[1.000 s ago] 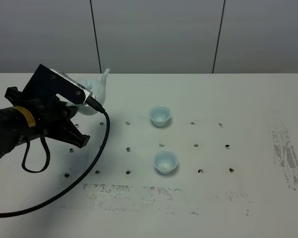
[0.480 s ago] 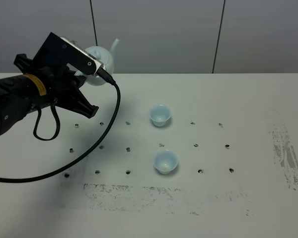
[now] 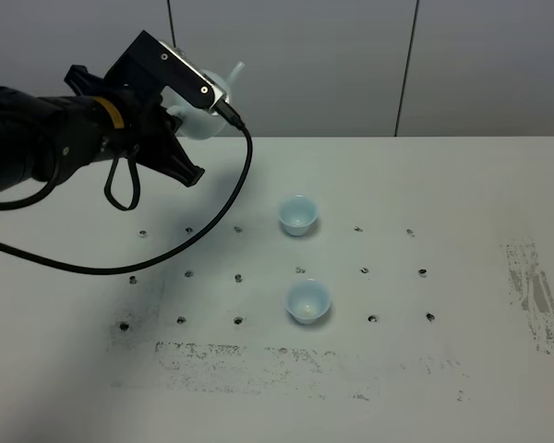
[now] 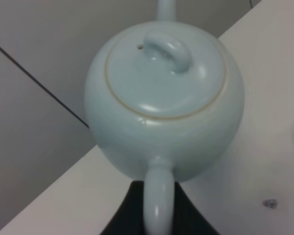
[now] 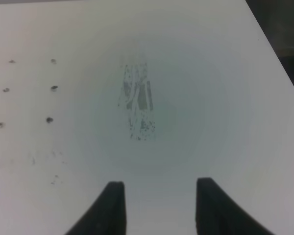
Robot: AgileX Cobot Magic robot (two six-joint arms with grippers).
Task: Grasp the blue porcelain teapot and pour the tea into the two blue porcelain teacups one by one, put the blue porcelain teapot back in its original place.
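Mostly the blue porcelain teapot (image 4: 164, 112) is hiding behind the left wrist camera in the high view, with its spout (image 3: 233, 72) and part of its body poking out. It is hanging clear of the table (image 3: 462, 185) by the far left edge. The left gripper (image 3: 178, 134) is clamping its loop handle (image 4: 158, 205). The lid (image 4: 166, 73) is covering any contents. The far teacup (image 3: 297, 214) and near teacup (image 3: 308, 301) are standing upright, but whether they hold tea is unreadable. The right gripper (image 5: 159, 205) is hovering, jaws apart, over a scuffed patch (image 5: 137, 103).

The tabletop (image 3: 480, 185) is lit evenly; only faint shadows are cast. Mild glare is seen on the teapot (image 4: 186, 127). The right wrist view is mostly in focus.
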